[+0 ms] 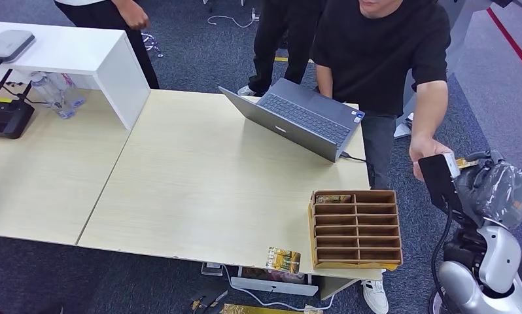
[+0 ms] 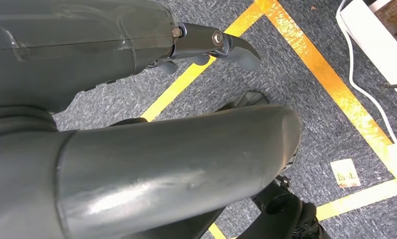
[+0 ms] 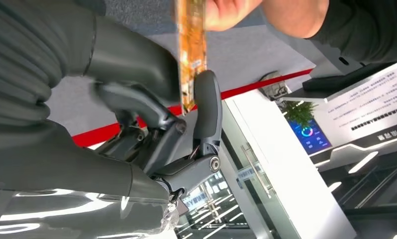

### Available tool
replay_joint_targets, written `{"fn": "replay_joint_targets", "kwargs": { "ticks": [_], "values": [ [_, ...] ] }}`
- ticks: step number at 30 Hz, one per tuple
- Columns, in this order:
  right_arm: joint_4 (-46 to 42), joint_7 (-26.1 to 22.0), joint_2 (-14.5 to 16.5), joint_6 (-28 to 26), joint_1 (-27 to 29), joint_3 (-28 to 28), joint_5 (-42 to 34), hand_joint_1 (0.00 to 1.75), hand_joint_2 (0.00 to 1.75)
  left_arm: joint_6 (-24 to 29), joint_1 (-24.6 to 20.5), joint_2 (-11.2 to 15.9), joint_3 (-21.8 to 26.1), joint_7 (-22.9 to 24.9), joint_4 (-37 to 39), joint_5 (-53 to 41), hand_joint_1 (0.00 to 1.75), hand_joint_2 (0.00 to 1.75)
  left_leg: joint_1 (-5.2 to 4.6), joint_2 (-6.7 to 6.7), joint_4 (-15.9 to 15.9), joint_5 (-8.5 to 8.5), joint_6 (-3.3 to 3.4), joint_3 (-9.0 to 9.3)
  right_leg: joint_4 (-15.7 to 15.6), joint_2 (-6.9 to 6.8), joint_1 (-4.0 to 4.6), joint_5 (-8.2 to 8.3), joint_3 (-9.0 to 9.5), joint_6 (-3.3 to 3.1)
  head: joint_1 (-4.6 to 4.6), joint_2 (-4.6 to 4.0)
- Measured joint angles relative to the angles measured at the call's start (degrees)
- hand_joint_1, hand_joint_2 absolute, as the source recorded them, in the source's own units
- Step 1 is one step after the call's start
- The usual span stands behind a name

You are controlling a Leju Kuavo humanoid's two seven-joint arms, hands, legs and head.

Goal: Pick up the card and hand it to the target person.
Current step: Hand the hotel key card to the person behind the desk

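right robot hand (image 3: pixel 186 124) raised off the right end of the desk (image 1: pixel 199 190), beyond its edge. it pinches the card (image 3: pixel 191 55) between thumb and fingers; the card stands edge-on to the wrist camera, its long axis running straight out from the robot hand toward the person. person's hand (image 3: pixel 236 12) already touches the far end of the card, fingers closing over it. in the head view the same person's hand sits just beside the robot wrist, card corner barely showing.

judgement: handover nearly done. the move turns on the card pulling out along its own long axis, so the robot hand should loosen rather than shift.

left robot hand (image 2: pixel 211 47) hangs low over carpet with yellow floor tape; fingers mostly hidden, cannot tell its state.

on the desk: wooden card rack (image 1: pixel 356 227), another card (image 1: pixel 283 260) at the near edge, a laptop (image 1: pixel 297 118).
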Motion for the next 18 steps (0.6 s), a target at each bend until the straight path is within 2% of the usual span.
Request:
{"fn": "replay_joint_targets", "kwargs": {
  "ticks": [6, 18],
  "values": [
    [0.21, 0.0, 0.19, 4.76, 0.09, 0.05, -1.49, 0.0, 1.75, -0.23, 0.0, -0.1, -0.01, 0.0, 0.0, -0.34, 0.0, 0.0, 0.0, 0.0, 0.0, 0.0, 0.0, 0.0, 0.0, -0.01, 0.0, 0.0, 0.01, 0.0, -0.01, 0.0],
    [0.22, 0.0, 0.6, 5.8, 0.1, 0.09, -2.08, 0.0, 1.75, -0.44, 0.0, -0.1, -0.01, -0.05, 0.0, -0.51, 0.0, 0.0, 0.0, 0.0, 0.0, 0.0, 0.0, 0.0, 0.0, -0.01, 0.0, 0.0, 0.0, 0.0, 0.0, 0.0]
  ]
}}
